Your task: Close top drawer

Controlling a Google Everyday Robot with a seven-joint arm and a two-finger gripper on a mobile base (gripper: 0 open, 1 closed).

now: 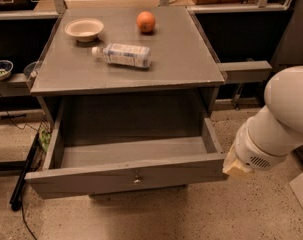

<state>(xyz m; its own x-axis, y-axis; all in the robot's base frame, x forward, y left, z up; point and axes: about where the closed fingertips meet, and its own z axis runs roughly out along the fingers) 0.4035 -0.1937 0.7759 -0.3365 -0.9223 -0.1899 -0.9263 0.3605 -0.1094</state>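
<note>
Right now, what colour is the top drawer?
Grey top drawer, camera view; gripper seen with its white arm at right.

**Grey Cabinet Top: Three Items Present**

The cabinet top [181,59] is a flat grey surface, seen from above and in front. Three items rest directly on it. A shallow cream bowl [84,29] stands upright near the back left corner. An orange [146,21] sits near the back edge, about mid-width, well apart from the bowl. A clear plastic bottle [123,55] lies on its side in front of both, cap pointing left, left of centre. The cabinet stands on a speckled floor [201,214]. The gripper [237,165] is low on the right, just beside the front right corner of the open top drawer [91,180].
</note>
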